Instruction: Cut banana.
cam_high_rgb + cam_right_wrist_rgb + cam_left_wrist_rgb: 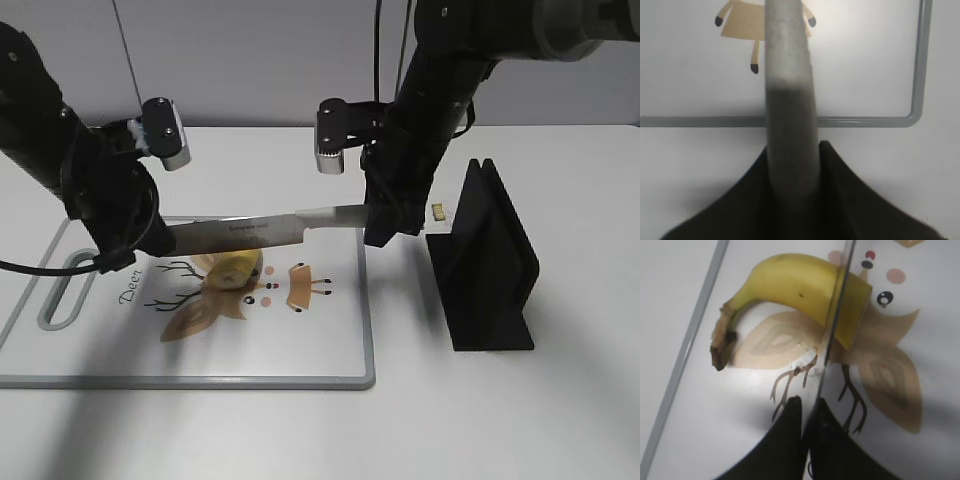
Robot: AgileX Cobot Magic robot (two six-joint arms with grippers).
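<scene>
A yellow banana (235, 268), cut off at one end, lies on the white deer-print cutting board (370, 340). A long knife (260, 232) hangs level across it. My right gripper (380, 225) is shut on the knife's grey handle (790, 100). My left gripper (125, 255) is shut on the blade tip. In the left wrist view the blade (836, 305) runs edge-on from between my fingers (809, 407) over the banana (790, 282) near its cut end. I cannot tell whether the blade touches the banana.
A black knife stand (490, 260) stands right of the board, with a small yellowish bit (437, 211) behind it. The board's grey rim shows in the left wrist view (690, 340) and the right wrist view (920, 60). The board's handle slot (65, 290) is at the left.
</scene>
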